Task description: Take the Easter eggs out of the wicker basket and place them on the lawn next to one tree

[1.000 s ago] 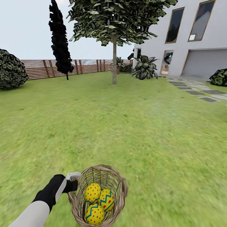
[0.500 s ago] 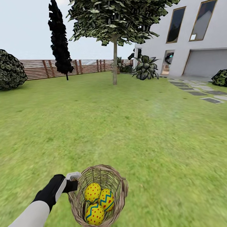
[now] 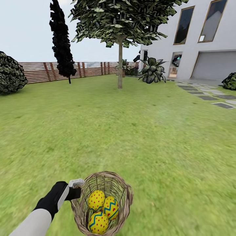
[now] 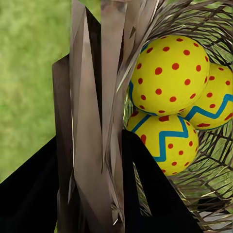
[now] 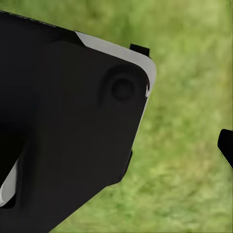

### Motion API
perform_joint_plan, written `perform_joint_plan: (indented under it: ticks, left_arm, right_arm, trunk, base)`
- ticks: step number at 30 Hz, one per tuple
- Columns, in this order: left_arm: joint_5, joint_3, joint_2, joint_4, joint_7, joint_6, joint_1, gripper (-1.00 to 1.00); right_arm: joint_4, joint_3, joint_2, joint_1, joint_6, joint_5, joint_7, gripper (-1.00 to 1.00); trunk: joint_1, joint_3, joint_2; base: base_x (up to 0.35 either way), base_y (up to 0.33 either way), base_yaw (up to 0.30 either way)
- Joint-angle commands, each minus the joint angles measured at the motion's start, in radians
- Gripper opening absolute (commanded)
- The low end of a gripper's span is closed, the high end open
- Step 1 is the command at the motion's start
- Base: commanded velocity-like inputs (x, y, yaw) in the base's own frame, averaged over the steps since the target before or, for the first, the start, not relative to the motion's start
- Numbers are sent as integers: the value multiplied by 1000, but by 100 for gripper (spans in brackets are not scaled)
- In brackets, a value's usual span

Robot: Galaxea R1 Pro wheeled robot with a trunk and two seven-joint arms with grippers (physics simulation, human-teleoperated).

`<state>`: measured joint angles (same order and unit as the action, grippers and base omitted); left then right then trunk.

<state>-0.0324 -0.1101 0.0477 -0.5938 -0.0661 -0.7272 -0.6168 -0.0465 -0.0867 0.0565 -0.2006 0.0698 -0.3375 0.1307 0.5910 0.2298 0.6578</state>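
The wicker basket [image 3: 126, 191] hangs low in the head view, just above the lawn [image 3: 137, 131]. My left gripper [image 3: 76, 189] is shut on its far-left rim. All three Easter eggs lie inside: one dotted egg [image 3: 96, 200], one zigzag egg [image 3: 111, 207] and another zigzag egg [image 3: 98, 223]. In the left wrist view the woven rim [image 4: 97, 121] runs between my dark fingers [image 4: 29, 194], with the eggs [image 4: 170, 77] right behind it. The tree [image 3: 120, 65] stands far ahead across the grass. A dark tip of my right gripper [image 5: 226, 148] sits at the edge of the right wrist view over grass.
A dark cypress [image 3: 61, 42] and a wooden fence [image 3: 39, 71] stand at the back left, with a round bush [image 3: 11, 72] further left. A white house [image 3: 203, 39] and stepping stones [image 3: 209, 97] lie to the right. A black robot part [image 5: 63, 126] covers much of the right wrist view.
The whole head view has shifted slightly, with the tree and house a little nearer and to the right, so the camera moved. The basket, eggs and left gripper keep the same grip.
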Motion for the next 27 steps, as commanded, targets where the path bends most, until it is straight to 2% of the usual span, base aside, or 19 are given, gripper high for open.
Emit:
perform_joint_plan:
  ticks: [1,27]
  left_arm:
    - [-13,-3,0,-1,-3,-6,0,-100]
    - [-12,-3,0,-1,-3,-6,0,-100]
  right_arm:
    - [-4,-8,1,-2,7,-8,1,100]
    - [-4,-8,1,-2,7,-8,1,100]
  trunk:
    - [1,1,1]
    - [1,1,1]
  base:
    - [324,103,0]
    - [324,103,0]
